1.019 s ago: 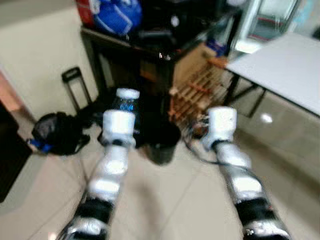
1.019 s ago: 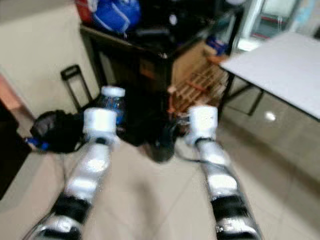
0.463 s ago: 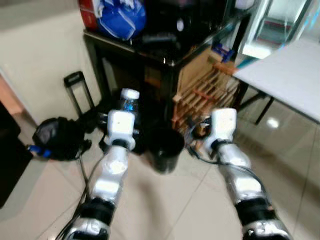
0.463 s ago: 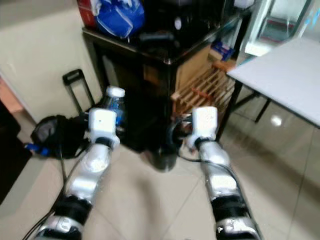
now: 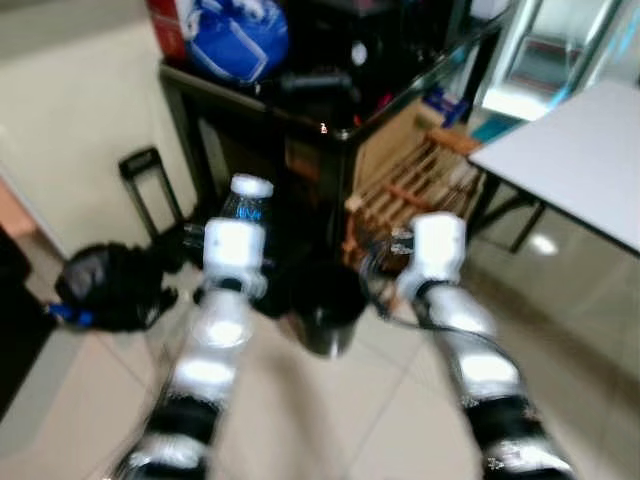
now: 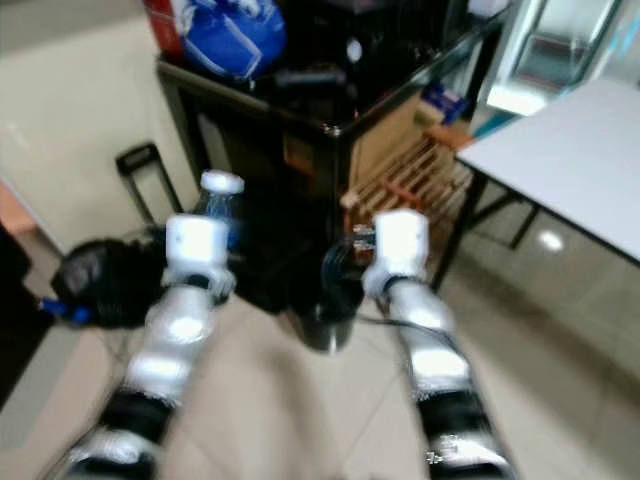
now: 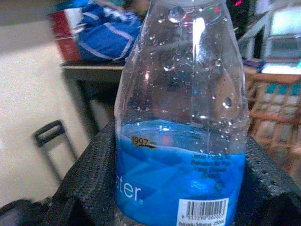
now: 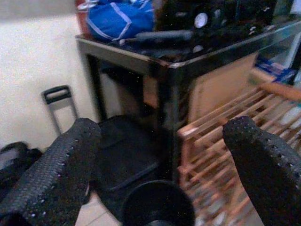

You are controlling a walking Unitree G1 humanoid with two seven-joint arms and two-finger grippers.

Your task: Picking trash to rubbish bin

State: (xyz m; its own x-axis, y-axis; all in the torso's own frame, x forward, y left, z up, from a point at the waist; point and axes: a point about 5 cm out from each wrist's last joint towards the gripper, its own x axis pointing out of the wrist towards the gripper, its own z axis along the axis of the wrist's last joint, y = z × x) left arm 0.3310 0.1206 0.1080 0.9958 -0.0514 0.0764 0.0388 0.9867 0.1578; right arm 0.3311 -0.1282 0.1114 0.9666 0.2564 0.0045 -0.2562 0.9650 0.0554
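The left gripper [image 7: 181,207] is clamped on the bottle [image 7: 181,122], held up just left of the bin [image 5: 325,318] on the floor. The right gripper [image 8: 164,155] hangs spread apart and empty. Pickup looks done; the drop into the bin remains.

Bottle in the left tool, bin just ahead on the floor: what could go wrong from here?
1. The bottle has drops on its wall and is held low on its label by the left tool; it may slip as the arm swings.
2. The bin has a small mouth and sits tight against the dark table and wooden rack; a drop could miss.
3. The right tool, open, hangs to the right of the bin and could block the path.
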